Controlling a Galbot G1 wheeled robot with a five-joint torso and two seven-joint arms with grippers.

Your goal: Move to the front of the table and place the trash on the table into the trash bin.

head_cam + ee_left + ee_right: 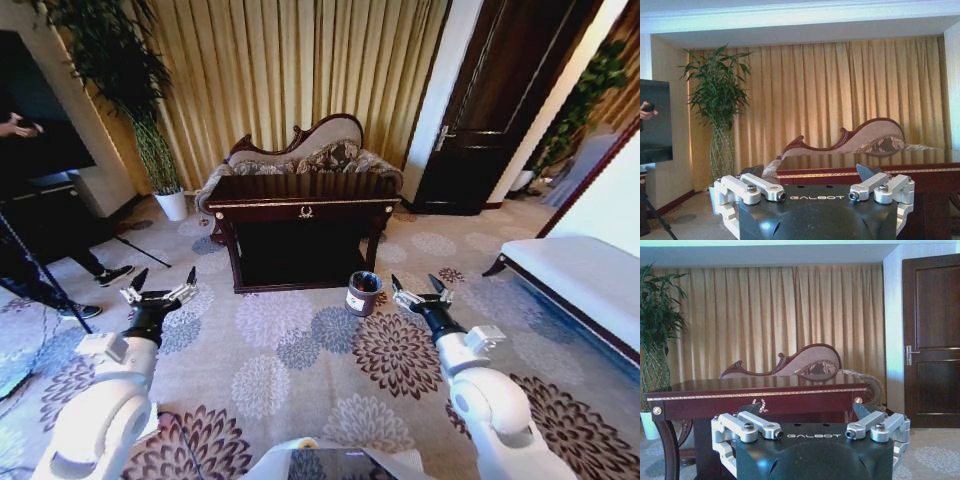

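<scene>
Across the flowered carpet (300,370), ahead of the robot and well apart from it: the table (303,203), dark and glossy, with a gold trim line along the top edge, a gold ornament on the front drawer and curved legs. Behind the table, a chaise sofa (300,150) with a carved wooden back, then golden curtains (290,70). On the floor just beside the table's front right leg: the trash bin (363,293), small, round, dark brown, with a black liner and a white label on the side; contents not possible to tell from the head view. Trash on the table top not distinguishable from the head view, too small and too dark there. Left gripper (160,288) held higher than the table top, to the left of the table, with fingers spread wide and holding nothing; right gripper (420,291) the same, wide and empty, just right of the bin. From the left wrist view: left gripper (810,172) in front, the table edge (920,172) beyond it, a tall plant (720,105) in the corner, and a dark screen (655,122). From the right wrist view: right gripper (810,412), the whole table top (760,390) side-on, and a dark wooden door (932,340). In the head view also a white-cushioned bench (580,275) at the right.
</scene>
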